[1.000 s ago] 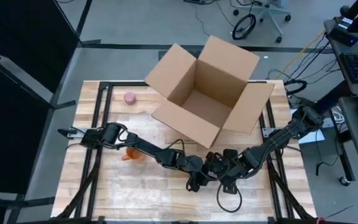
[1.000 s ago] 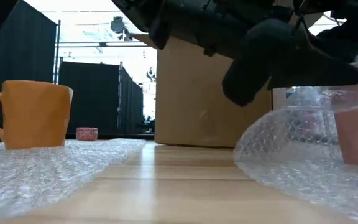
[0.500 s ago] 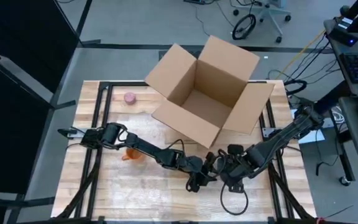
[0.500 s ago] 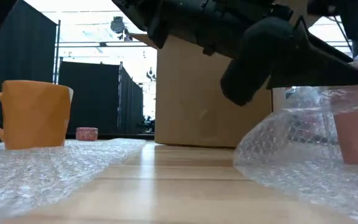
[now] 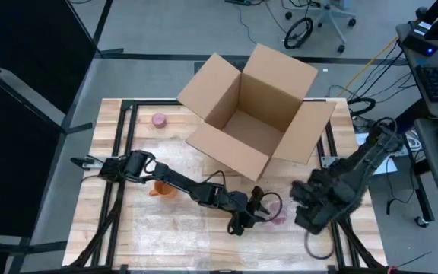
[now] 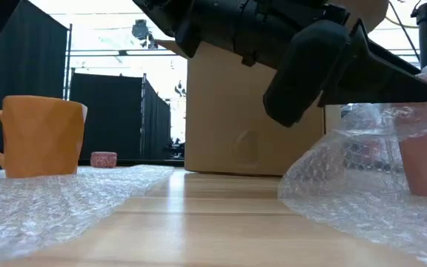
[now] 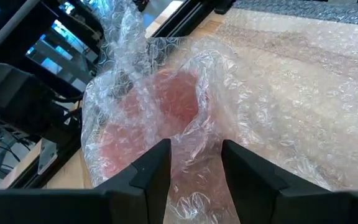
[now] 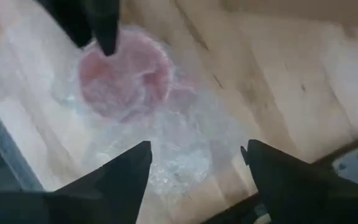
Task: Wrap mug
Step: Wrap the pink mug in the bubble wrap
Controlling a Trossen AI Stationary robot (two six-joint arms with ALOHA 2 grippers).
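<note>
now the left gripper [image 7: 194,165] nips wrap [image 7: 241,93] at the mug's [image 7: 160,112] nine o'clock; fold over gently; right gripper [image 8: 194,165] hangs open.

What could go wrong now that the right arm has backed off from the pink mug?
1. Only the left gripper pinches the bubble wrap over the pink mug; the loose fold could spring open.
2. The right gripper hangs open above, holding nothing, so a pull by the left arm might drag or tip the mug.
3. The cardboard box stands close behind; a wide swing could knock its flaps.
</note>
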